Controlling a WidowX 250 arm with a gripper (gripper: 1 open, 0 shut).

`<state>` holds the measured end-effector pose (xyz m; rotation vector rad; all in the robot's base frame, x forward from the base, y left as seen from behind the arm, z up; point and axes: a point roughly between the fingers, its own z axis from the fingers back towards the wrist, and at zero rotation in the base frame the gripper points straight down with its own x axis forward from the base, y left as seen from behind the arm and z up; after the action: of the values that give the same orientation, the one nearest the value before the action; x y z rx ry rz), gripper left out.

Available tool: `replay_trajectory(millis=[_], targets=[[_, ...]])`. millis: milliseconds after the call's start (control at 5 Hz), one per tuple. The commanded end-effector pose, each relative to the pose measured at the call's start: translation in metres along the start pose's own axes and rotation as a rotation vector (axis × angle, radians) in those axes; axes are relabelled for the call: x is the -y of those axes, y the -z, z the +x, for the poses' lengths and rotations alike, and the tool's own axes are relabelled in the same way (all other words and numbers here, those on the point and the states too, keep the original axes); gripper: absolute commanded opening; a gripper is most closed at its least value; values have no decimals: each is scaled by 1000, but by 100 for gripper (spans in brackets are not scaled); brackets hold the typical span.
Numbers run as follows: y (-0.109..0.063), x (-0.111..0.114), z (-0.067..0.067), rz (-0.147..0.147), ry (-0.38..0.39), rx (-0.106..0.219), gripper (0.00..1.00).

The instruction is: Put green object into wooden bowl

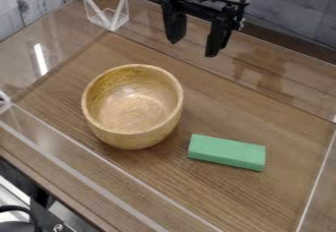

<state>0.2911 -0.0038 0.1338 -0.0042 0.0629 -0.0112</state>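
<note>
Wood table (pixel 262 93); arm (pixel 203 0) above far side, pincer (pixel 195 45) pointing down, open.

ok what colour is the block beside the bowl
Mint green; the block shows best in the camera view.

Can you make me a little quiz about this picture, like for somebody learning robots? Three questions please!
1. True or false: the green block is inside the wooden bowl.
2. Which one is round: the green block or the wooden bowl?
3. Fill in the blank: the gripper is not holding the block; its fingers are ____ (open or shut).

Key:
1. False; the block lies on the table, beside the bowl.
2. The wooden bowl.
3. Open.
</note>
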Motion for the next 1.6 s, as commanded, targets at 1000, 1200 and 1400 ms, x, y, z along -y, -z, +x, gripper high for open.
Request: replay_trajectory(millis=[1000, 1200, 1400], targets=[[76, 29, -48, 74, 1104, 48, 100], [85, 44, -55, 85, 1057, 61, 100], [95, 59, -58, 106, 1004, 78, 100]])
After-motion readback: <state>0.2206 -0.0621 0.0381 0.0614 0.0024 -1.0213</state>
